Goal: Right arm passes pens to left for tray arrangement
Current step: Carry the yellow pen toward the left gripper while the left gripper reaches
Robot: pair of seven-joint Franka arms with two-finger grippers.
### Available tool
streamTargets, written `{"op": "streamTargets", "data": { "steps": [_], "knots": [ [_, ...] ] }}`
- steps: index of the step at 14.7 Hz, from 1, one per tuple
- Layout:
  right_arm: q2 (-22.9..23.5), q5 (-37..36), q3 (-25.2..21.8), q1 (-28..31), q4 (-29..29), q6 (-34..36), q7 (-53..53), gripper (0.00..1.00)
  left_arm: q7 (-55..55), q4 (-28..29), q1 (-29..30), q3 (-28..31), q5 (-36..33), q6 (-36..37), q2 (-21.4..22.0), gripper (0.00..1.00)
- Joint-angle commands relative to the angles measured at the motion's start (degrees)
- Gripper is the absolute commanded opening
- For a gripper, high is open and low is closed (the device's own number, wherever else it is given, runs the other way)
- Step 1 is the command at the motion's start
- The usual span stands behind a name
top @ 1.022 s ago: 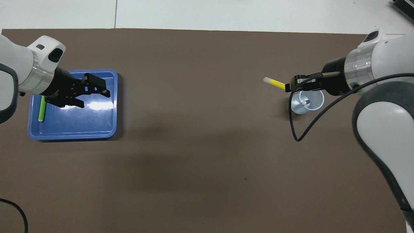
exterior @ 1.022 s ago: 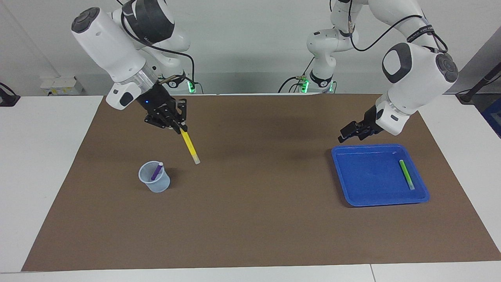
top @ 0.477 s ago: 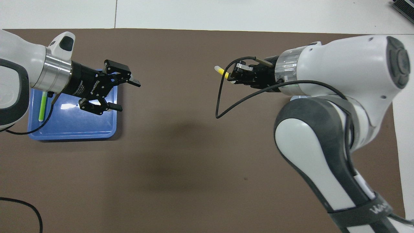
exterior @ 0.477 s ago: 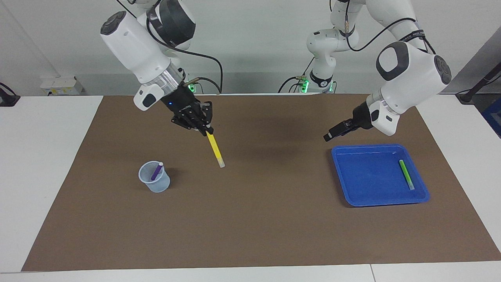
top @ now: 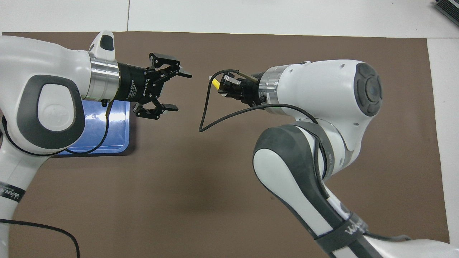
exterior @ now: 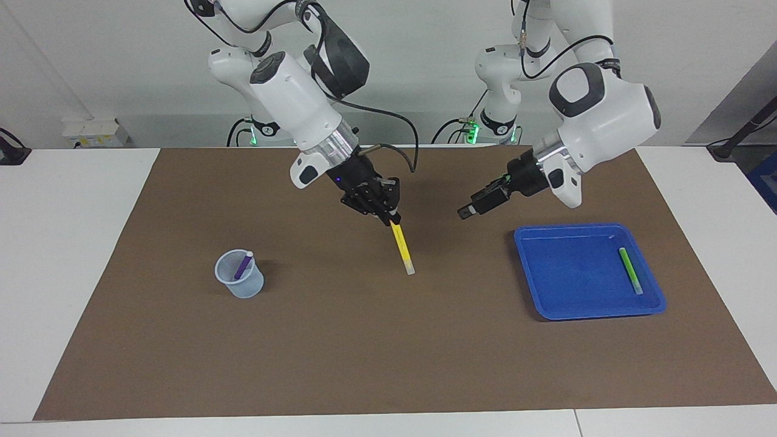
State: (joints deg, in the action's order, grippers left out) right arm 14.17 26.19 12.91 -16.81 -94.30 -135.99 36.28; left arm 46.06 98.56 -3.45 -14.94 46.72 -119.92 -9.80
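Observation:
My right gripper (exterior: 388,216) is shut on the upper end of the yellow pen (exterior: 402,247), which hangs tilted, pale end down, over the middle of the mat; the pen also shows in the overhead view (top: 216,83). My left gripper (exterior: 467,212) is open and empty in the air beside it, with a gap between them; in the overhead view (top: 183,91) its jaws stand wide apart. The green pen (exterior: 630,271) lies in the blue tray (exterior: 546,255) along the side toward the left arm's end. The purple pen (exterior: 243,266) stands in a clear cup.
The clear cup (exterior: 241,284) stands on the brown mat (exterior: 388,352) toward the right arm's end. In the overhead view the arms hide the cup and the green pen, and only part of the tray (top: 120,134) shows. White table surrounds the mat.
My right gripper has carried the yellow pen from near the cup to over the middle of the mat. My left gripper has moved off the tray toward it, still open.

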Motion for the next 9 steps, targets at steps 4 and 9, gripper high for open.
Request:
{"op": "streamTargets", "data": {
  "steps": [4, 9],
  "knots": [
    [0.15, 0.26, -0.16, -1.47, 0.60, -0.68, 3.10, 0.12, 0.26, 0.76, -0.67, 0.61, 1.62, -7.94, -1.44, 0.95],
    [0.15, 0.09, -0.07, -2.17, 0.60, -0.51, 6.52, 0.12, 0.26, 1.63, -3.31, 0.61, 2.41, -9.81, -2.32, 0.89]
  ]
}}
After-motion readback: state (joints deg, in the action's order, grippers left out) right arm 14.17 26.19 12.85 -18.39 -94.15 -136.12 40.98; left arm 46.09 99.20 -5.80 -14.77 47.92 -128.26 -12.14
